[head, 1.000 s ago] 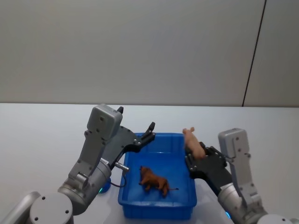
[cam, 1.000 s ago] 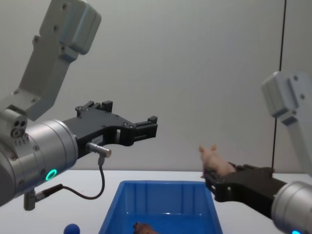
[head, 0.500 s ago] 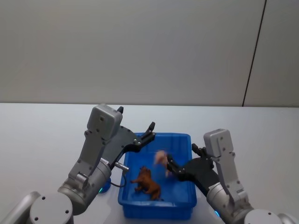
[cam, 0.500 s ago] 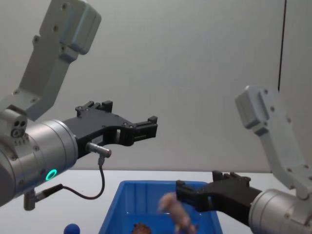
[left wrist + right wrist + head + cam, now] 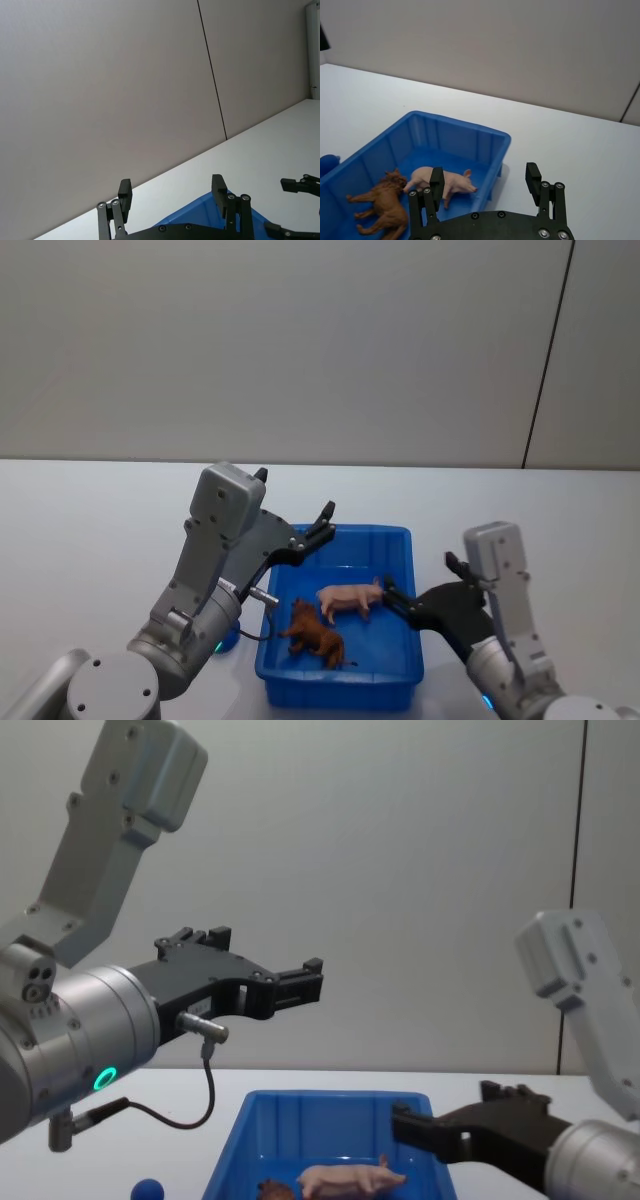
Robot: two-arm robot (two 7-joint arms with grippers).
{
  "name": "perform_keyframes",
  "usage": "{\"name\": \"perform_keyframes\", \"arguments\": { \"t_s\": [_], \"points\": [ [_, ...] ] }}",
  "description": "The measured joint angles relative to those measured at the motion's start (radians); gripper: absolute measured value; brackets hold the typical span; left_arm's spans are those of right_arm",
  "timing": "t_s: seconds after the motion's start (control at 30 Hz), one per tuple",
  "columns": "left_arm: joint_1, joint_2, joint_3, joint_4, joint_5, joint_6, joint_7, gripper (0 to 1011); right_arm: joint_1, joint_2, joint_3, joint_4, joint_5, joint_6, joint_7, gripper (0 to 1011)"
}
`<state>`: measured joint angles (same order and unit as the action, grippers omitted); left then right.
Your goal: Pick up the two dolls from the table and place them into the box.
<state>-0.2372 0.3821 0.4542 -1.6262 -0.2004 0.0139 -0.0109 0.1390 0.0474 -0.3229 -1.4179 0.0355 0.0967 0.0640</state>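
- The right gripper (image 5: 485, 171) is held with its fingers (image 5: 533, 175) spread apart and nothing between them, above the right wall of the box (image 5: 340, 690).
- The pink pig (image 5: 350, 598) lies on its side on the box floor, just ahead of and below the right fingers, with its snout towards them.
- The brown animal (image 5: 315, 633) lies in the same box, just beside the pig's rear end and farther from the right fingers.
- The left gripper (image 5: 171, 184) is held high above the box's far left corner, its fingers also apart and empty; both dolls lie well below them.
- A blue ball (image 5: 148, 1188) rests on the white surface (image 5: 100, 530) outside the box's left wall, partly hidden by the left arm in the head view.
- A dark cable (image 5: 205, 1105) loops under the left wrist.
- A second ago the pig was clamped in the right fingers above the right rim; it has since dropped into the box, and the brown animal has shifted left.
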Motion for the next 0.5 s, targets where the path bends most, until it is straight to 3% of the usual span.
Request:
{"name": "perform_keyframes", "arguments": {
  "t_s": [0.5],
  "points": [
    [0.0, 0.0, 0.0, 0.0, 0.0, 0.0, 0.0, 1003, -0.068, 0.046, 0.04, -0.078, 0.035, 0.011, -0.11, 1001]
  ]
}}
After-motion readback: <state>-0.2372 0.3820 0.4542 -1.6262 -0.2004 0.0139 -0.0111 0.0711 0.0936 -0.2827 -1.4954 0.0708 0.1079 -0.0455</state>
